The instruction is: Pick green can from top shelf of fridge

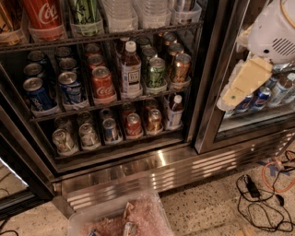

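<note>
The green can [85, 11] stands in a clear tray on the top shelf [115, 35] of the open fridge [138, 173], between a large red Coca-Cola can [44, 14] and clear bottles [120, 11]. Its top is cut off by the upper edge of the view. My gripper [233, 97], cream-coloured under a white arm housing [276, 27], hangs at the right in front of the glass door [207, 133]. It is well to the right of the green can and lower than it, and holds nothing that I can see.
The middle rack holds blue and red cans, a short green can with a silver lid [156, 73] and a labelled bottle [131, 69]. The lower rack holds small cans. A clear plastic bin [120, 219] sits on the floor in front. Cables [258, 193] lie at the right.
</note>
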